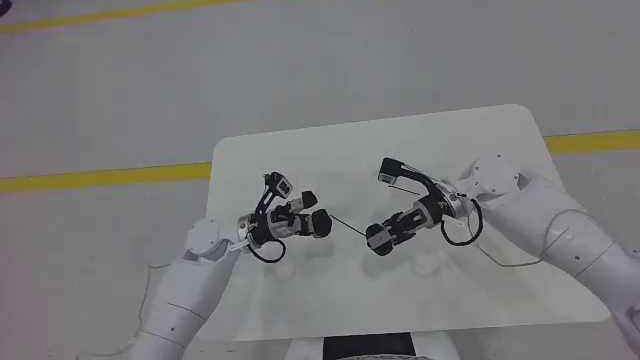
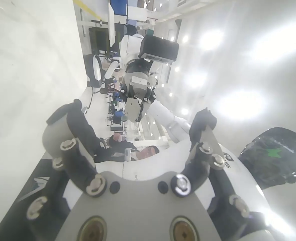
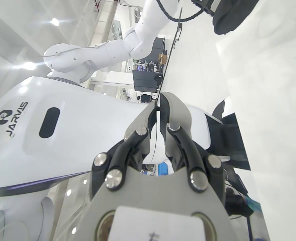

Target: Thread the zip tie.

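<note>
Right gripper [image 3: 159, 104] pinched closed on the zip tie [image 3: 168, 53]. The thin strap runs out from its fingertips in a straight line above the desk [image 1: 480, 140] toward the left gripper [image 1: 318, 223], whose fingers [image 2: 70, 126] stand wide apart and hold nothing. The strap's far end lies near the left gripper; whether it touches cannot be told. To do the step well, the left gripper should probably close squarely on that end, without bending the strap, with the right grip firm.
</note>
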Robot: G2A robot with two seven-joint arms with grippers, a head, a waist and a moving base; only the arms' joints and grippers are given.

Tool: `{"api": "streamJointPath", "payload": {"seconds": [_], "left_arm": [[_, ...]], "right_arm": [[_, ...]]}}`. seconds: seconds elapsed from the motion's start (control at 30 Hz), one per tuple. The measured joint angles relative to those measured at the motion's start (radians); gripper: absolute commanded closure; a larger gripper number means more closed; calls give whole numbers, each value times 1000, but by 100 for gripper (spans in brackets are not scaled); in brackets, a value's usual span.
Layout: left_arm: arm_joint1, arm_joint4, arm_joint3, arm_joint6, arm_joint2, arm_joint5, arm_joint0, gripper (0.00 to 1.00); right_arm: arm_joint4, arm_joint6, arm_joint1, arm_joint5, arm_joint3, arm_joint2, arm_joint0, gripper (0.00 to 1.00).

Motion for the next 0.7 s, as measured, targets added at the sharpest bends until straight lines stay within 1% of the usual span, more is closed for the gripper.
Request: {"api": "streamJointPath", "payload": {"seconds": [0.1, 0.2, 0.23, 0.37, 0.47, 0.53, 0.57, 0.6, 0.63, 0.67, 0.7], "left_arm": [[0, 0, 0, 0, 0, 0, 0, 0], [-1, 4, -14, 21, 8, 6, 2, 0], [-1, -1, -18, 18, 12, 10, 2, 0], [0, -21, -15, -24, 24, 14, -9, 0], [0, -43, -3, -54, 32, 18, -18, 0], [0, -55, 4, -61, 35, 21, -22, 24], [0, -62, 5, -66, 37, 22, -23, 31], [1, -69, 7, -72, 38, 23, -24, 46], [1, -76, 8, -82, 39, 22, -25, 51], [1, -82, 9, -89, 40, 22, -26, 53], [1, -86, 10, -96, 41, 21, -26, 58]], "right_arm": [[0, 0, 0, 0, 0, 0, 0, 100], [-4, -7, 0, 3, -2, 0, -5, 100], [-11, -19, -1, 9, -7, 1, -13, 100], [17, 0, -4, 11, -11, 5, -30, 100], [35, 1, -7, 2, -10, -9, -30, 100], [47, 0, -8, 0, -5, -22, -23, 100], [52, 0, -8, 0, -4, -28, -20, 100], [59, 0, -8, 0, -3, -35, -17, 100], [68, 0, -8, 0, -1, -43, -13, 100], [74, 0, -8, 0, 1, -50, -9, 100], [79, 0, -8, 0, 3, -58, -5, 100]]}}
